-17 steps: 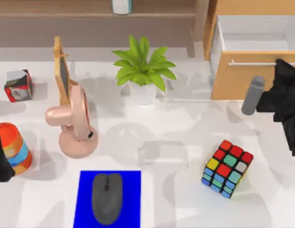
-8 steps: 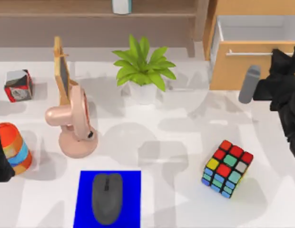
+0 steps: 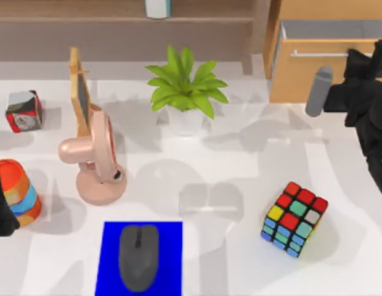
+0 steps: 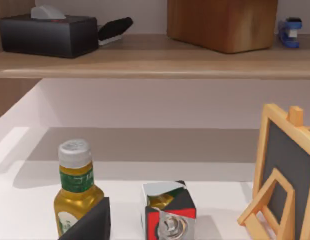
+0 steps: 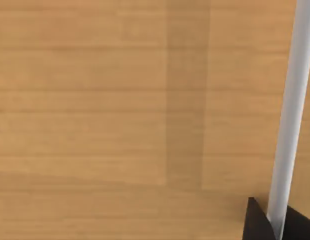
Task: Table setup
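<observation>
At the back right stands a wooden cabinet whose drawer [image 3: 305, 77] is pushed almost all the way in, with only a thin strip of its inside showing. My right gripper [image 3: 358, 58] is at the right end of the silver drawer handle [image 3: 320, 53]. In the right wrist view the handle [image 5: 290, 100] runs across the wooden drawer front [image 5: 120, 100] and passes between the two dark fingertips of the right gripper [image 5: 275, 225], which is shut on it. My left arm [image 3: 0, 203] is parked at the table's left edge.
On the table are a potted plant [image 3: 185, 92], a pink fan [image 3: 95, 160], a small easel blackboard [image 3: 80, 92], a puzzle cube [image 3: 294, 219], a grey mouse [image 3: 138, 256] on a blue mat [image 3: 111, 259], a striped cup [image 3: 21, 191] and a red-white box [image 3: 23, 111]. A yellow bottle [image 4: 75, 190] stands near the box.
The drawer has slid back into the cabinet, from wide open to nearly closed. My right gripper travelled with the handle toward the back of the table. The left arm stayed still.
</observation>
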Motion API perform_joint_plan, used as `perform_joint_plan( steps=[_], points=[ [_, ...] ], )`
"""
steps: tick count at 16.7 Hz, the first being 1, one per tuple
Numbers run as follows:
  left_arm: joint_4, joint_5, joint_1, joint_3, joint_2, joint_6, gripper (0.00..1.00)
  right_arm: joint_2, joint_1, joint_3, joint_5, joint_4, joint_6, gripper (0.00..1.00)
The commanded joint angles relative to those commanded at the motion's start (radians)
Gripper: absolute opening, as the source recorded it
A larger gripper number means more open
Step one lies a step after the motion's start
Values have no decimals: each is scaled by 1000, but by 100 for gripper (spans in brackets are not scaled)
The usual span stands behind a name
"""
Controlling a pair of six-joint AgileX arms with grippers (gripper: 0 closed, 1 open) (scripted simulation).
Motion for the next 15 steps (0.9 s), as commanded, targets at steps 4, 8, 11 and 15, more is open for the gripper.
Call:
perform_joint_plan(
  steps=[4, 8, 11, 15],
  points=[
    [0, 0, 0, 0, 0, 0, 100, 29, -7, 62, -7, -32, -2, 0],
    [0, 0, 0, 0, 0, 0, 100, 89, -23, 196, -22, -107, -3, 0],
    [0, 0, 0, 0, 0, 0, 100, 123, -33, 278, -31, -153, -2, 0],
    [0, 0, 0, 0, 0, 0, 100, 128, -35, 291, -33, -162, -2, 0]
  ],
)
